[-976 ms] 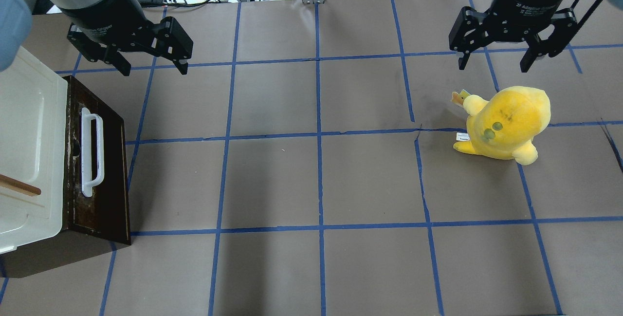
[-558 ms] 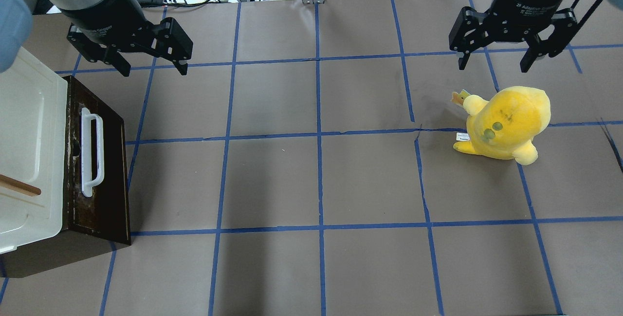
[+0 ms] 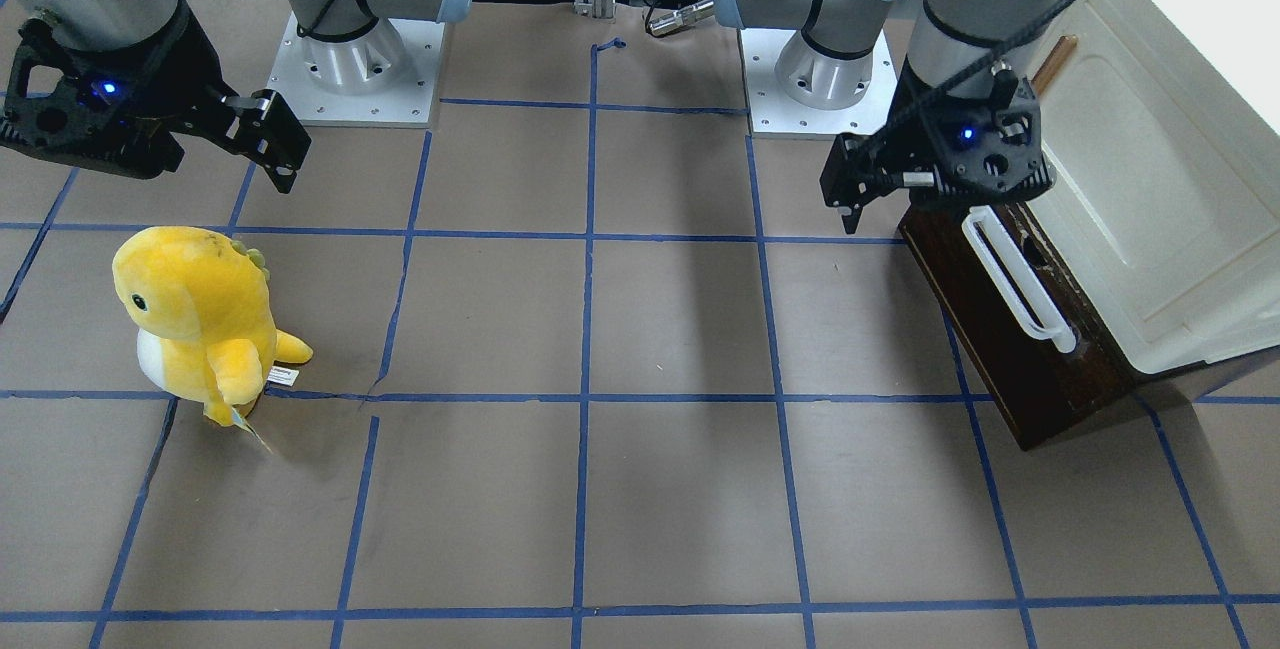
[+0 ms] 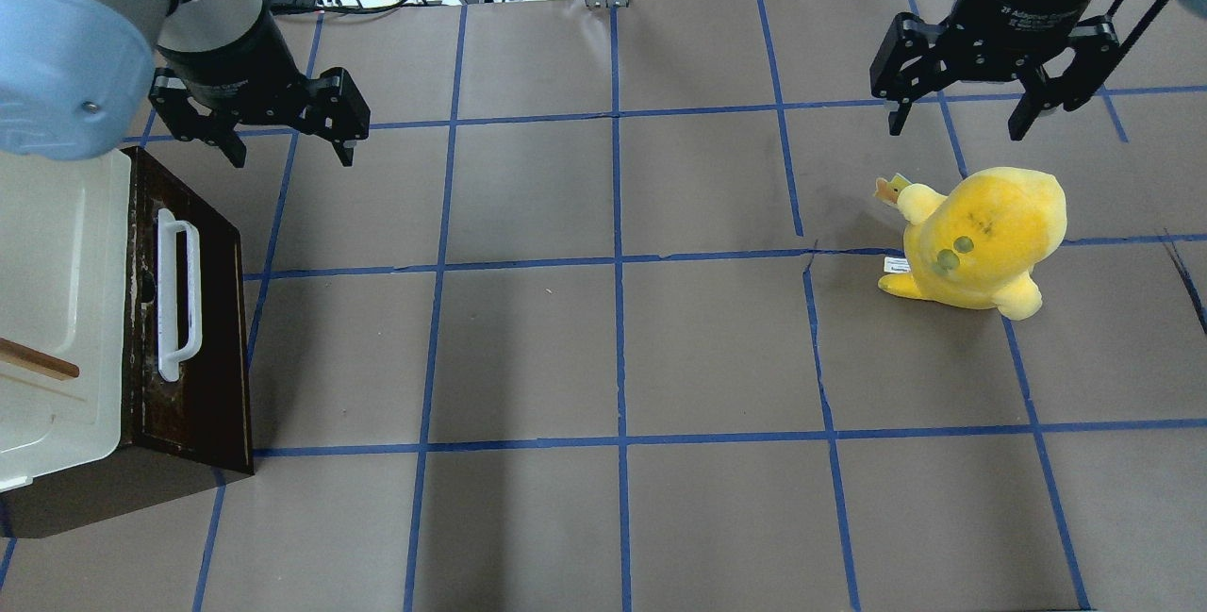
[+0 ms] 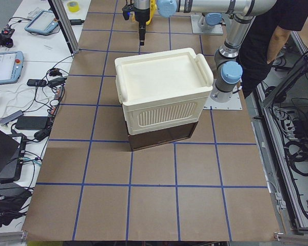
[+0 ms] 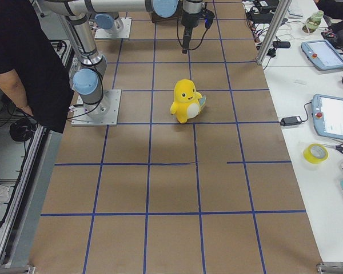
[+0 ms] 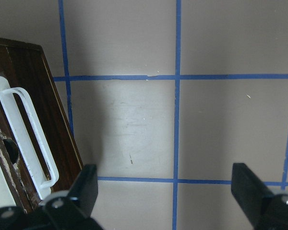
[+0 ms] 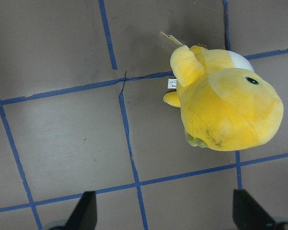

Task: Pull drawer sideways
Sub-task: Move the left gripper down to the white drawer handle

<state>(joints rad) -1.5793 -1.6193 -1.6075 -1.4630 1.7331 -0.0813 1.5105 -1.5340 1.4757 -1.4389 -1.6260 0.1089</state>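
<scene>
The drawer [image 4: 203, 329] has a dark brown front and a long white bar handle [image 4: 177, 296]. It sits under a cream cabinet at the table's left edge, pushed in, and faces the table's middle. It also shows in the front view [image 3: 1000, 339] and the left wrist view [image 7: 24, 91]. My left gripper [image 4: 290, 156] is open and empty. It hovers just beyond the far end of the drawer front, apart from the handle [image 7: 26, 136]. My right gripper [image 4: 954, 129] is open and empty at the far right.
The cream cabinet [image 4: 57, 291] with a small wooden handle [image 4: 38, 359] stands over the drawer. A yellow plush dinosaur [image 4: 981, 239] stands just below my right gripper, also in the right wrist view [image 8: 225, 108]. Cables lie beyond the table's far edge.
My left arm has swung: its blue joint now shows at the top left. The left gripper has moved down and shifted slightly nearer the drawer's far end. The right arm has not moved.
</scene>
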